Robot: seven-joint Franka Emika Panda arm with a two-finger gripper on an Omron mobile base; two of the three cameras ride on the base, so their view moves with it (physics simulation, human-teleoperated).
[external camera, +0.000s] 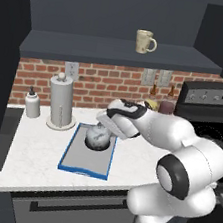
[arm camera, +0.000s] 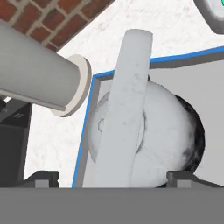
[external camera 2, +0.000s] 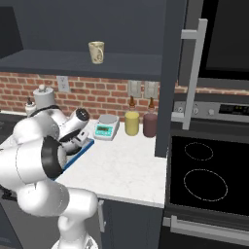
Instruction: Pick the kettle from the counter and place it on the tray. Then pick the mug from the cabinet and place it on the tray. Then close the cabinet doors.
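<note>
The small squat silver-grey metal kettle [external camera: 98, 136] sits on the flat rectangular tray with a grey base and raised blue rim [external camera: 77, 168], in the tray's far half, left of centre in the left base view. The tray lies on the white marble-patterned worktop [external camera: 30, 162], just beside the tall steel paper-towel cylinder [external camera: 61, 101] that stands to its upper left, with a small white bottle [external camera: 32, 103] further left against the red brick wall [external camera: 95, 81]. The white arm reaches in from the lower right of that view, and its tool [external camera: 111, 132] is tilted, just at the kettle's upper right side. In the hand view the kettle's thin arched handle [arm camera: 124, 113] runs up the middle of the frame over the round body, and the two dark fingertips [arm camera: 43, 178] stand at the bottom left and bottom right, spread wide on either side of the kettle and apart from it, so the tool is open and grips nothing. The small beige-cream ceramic mug [external camera: 145, 41] stands upright on the thick dark shelf base of the dark navy-grey upper cabinet [external camera: 117, 53], in the upper middle of the left base view. In the right base view a tall dark navy door with a long vertical silver bar handle [external camera 2: 193, 73] stands open, right of centre, and a small white kitchen scale [external camera 2: 107, 127], a yellow canister [external camera 2: 132, 121] and a dark red bottle [external camera 2: 150, 122] stand in a row by the wall.
</note>
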